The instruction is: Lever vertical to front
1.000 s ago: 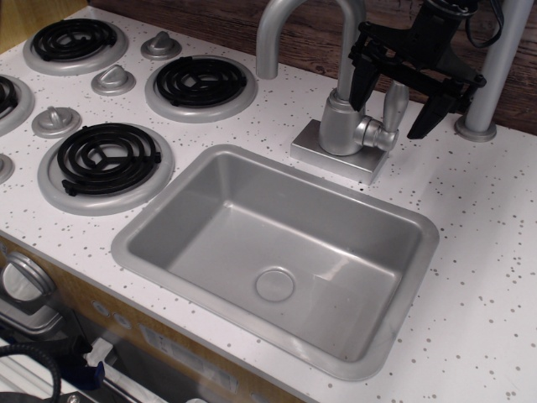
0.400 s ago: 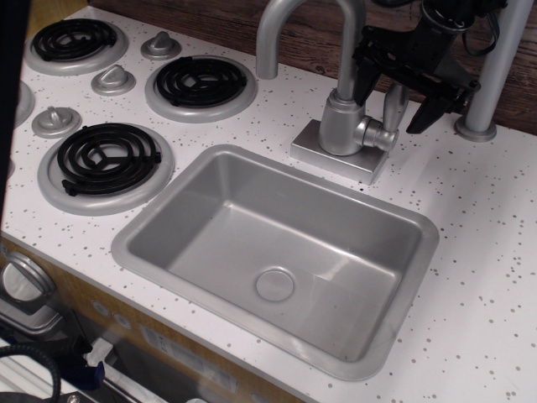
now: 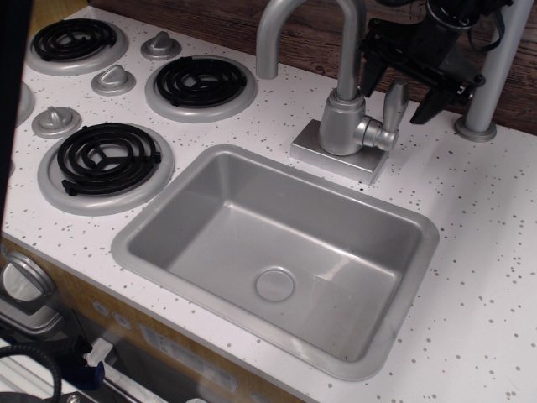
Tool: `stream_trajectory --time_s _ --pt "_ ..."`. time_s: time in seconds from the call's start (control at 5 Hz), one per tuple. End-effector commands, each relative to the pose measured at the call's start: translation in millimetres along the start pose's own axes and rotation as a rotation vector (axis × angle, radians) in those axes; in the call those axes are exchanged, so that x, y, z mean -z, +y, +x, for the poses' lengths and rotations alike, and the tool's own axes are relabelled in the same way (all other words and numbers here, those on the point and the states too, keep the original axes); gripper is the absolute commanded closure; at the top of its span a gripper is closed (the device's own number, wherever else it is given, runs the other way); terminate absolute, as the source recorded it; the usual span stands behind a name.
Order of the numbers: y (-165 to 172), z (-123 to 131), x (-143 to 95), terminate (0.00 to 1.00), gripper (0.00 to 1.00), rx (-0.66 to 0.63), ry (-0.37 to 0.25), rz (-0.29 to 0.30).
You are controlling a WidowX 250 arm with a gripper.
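The lever (image 3: 394, 102) stands upright on the right side of the faucet base (image 3: 344, 126), behind the sink (image 3: 277, 252). The black pincer (image 3: 411, 91) hovers just behind it, jaws spread apart, gripping nothing. Best approach: bring 1 finger behind the paddle's rounded tip and press forward toward the sink, smoothly.

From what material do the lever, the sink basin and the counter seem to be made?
The lever looks like moulded plastic with a satin silver-grey finish: soft highlights, rounded edges. The sink basin looks the same, a matte grey with dull reflections, though thin metal is possible. The counter appears to be a white speckled laminate or painted board, smooth and flat.
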State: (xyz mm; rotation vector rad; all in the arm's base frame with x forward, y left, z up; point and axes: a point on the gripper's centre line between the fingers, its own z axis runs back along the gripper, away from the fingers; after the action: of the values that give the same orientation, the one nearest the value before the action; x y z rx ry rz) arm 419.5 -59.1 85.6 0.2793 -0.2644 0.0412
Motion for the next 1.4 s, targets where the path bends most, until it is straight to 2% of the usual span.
stream_trajectory --time_s 0.0,0.6,0.8,1.2 --pt "3 7 -18 0.0 1.0 -0.035 -0.031 -0.031" --pt "-7 -27 -11 0.0 1.0 -0.055 0.106 -0.087" --pt "-10 -35 6 0.0 1.0 -0.046 0.144 -0.125" --pt "-20 -38 35 0.0 1.0 -0.038 0.152 -0.198"
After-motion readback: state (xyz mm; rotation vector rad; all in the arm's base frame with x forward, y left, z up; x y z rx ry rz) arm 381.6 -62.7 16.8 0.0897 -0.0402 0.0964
